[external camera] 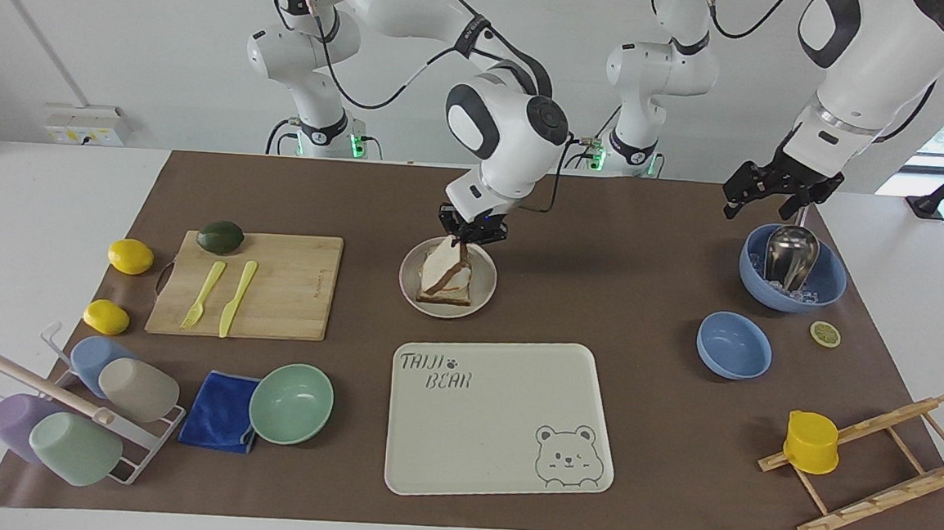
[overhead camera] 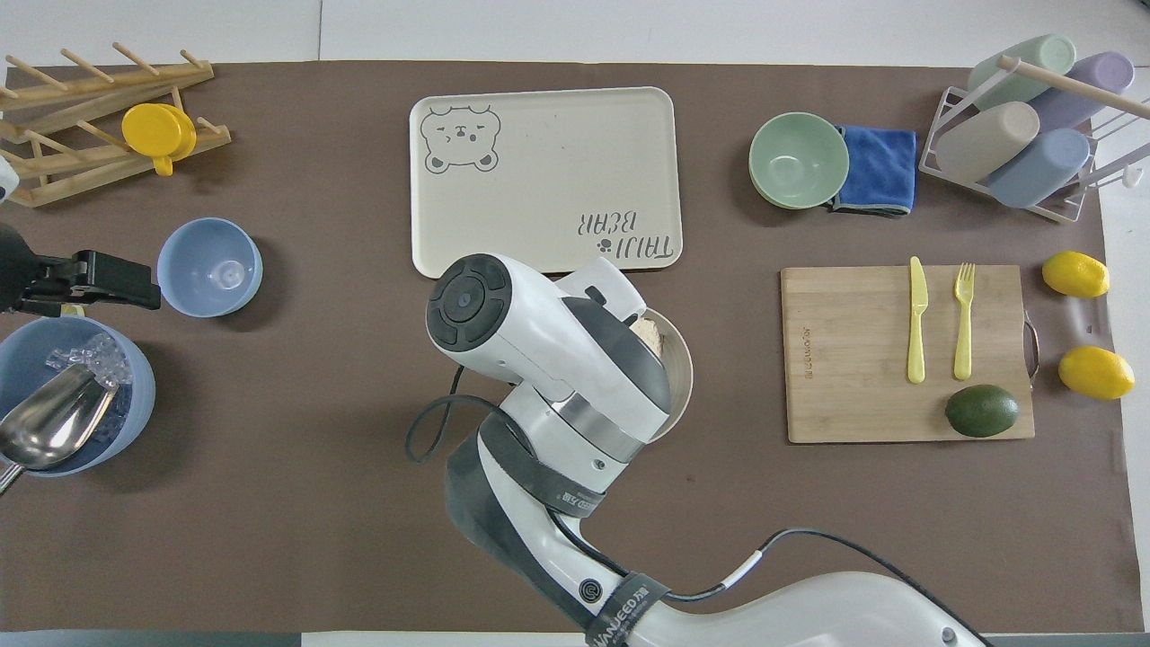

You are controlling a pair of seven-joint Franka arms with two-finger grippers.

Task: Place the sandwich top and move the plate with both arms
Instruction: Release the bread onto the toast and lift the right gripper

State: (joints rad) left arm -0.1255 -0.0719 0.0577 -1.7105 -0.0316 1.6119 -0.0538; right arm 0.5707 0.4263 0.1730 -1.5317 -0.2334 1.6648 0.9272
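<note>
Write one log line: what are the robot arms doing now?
right gripper: shut on sandwich top, tilted over plate | left gripper: open, waiting above ice bowl

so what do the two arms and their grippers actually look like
Both arms are glossy white with rounded segments, dark grey joint caps and silver rings at the wrists. Loose black cables run along them, held by black straps; the right arm's strap carries white lettering. The right gripper and left gripper are black. Green lights glow at both bases.

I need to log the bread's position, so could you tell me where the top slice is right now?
The top slice hangs tilted from the shut right gripper over the plate, mid-table in the facing view, between the cutting board and the blue bowls.
</note>
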